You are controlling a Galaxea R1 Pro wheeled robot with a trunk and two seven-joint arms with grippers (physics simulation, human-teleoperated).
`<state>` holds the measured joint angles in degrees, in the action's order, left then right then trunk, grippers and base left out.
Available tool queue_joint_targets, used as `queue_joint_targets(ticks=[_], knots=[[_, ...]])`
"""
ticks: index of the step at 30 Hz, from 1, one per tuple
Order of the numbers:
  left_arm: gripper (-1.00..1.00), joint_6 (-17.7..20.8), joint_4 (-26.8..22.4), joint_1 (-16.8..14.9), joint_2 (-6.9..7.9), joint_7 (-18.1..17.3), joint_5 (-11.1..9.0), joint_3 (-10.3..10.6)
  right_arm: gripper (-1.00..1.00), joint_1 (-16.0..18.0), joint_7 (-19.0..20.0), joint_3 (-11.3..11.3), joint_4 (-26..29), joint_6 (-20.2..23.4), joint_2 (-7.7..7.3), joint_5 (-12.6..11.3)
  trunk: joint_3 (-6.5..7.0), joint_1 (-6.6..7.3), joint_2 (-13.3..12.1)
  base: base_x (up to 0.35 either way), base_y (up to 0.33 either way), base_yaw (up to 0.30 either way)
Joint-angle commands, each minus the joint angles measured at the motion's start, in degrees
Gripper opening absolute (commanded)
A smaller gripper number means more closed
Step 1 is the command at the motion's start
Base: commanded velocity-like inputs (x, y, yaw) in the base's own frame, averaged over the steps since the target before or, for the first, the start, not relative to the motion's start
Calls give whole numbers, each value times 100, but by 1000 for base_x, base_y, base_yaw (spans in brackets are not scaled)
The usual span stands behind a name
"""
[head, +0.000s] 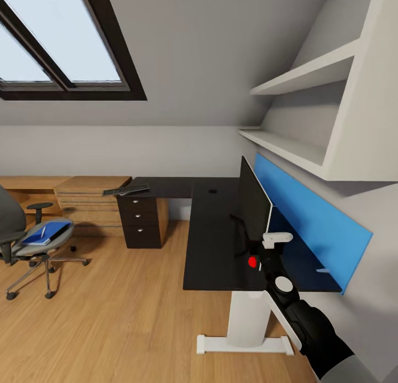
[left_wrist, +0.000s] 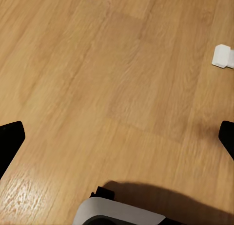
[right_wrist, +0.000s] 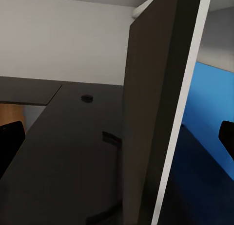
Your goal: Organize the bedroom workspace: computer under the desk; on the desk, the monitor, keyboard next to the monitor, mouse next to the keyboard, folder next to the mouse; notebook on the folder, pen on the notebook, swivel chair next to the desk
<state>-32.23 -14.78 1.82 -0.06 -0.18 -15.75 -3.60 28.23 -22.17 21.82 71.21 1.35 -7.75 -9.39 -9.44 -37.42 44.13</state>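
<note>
The big black desk stands against the wall at about 1 o'clock from the robot, with a blue back panel behind it. The monitor stands on edge on the desk, seen from its thin side, and its red dot is near the right gripper. The right arm covers part of the desk's near corner.

Far off at 10 o'clock sits the swivel chair with the blue folder on its seat. The chair is cut off by the edge. The keyboard lies on the far end of the desk, above the black drawers, beside a wooden cabinet.

The right wrist view shows the monitor close up, with both fingertips spread wide on either side of it, not touching. The left wrist view shows wood floor, a white desk foot, and the left gripper spread wide too.
</note>
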Motion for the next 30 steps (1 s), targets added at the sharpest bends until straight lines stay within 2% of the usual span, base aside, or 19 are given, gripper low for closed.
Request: queue_joint_targets(ticks=[1,9,30], knots=[[100,-3,-10,2,-3,-3,19,-27,100,7,-45,24,7,14,-8,-36,-8,-2,6,8,-2,0],[100,-3,-10,2,-3,0,19,-31,100,5,-45,18,7,14,-13,-36,-8,-2,6,3,-16,0],[100,-3,-8,2,6,0,5,-47,100,1,-36,15,1,14,-16,-28,-8,-2,6,0,-98,0]])
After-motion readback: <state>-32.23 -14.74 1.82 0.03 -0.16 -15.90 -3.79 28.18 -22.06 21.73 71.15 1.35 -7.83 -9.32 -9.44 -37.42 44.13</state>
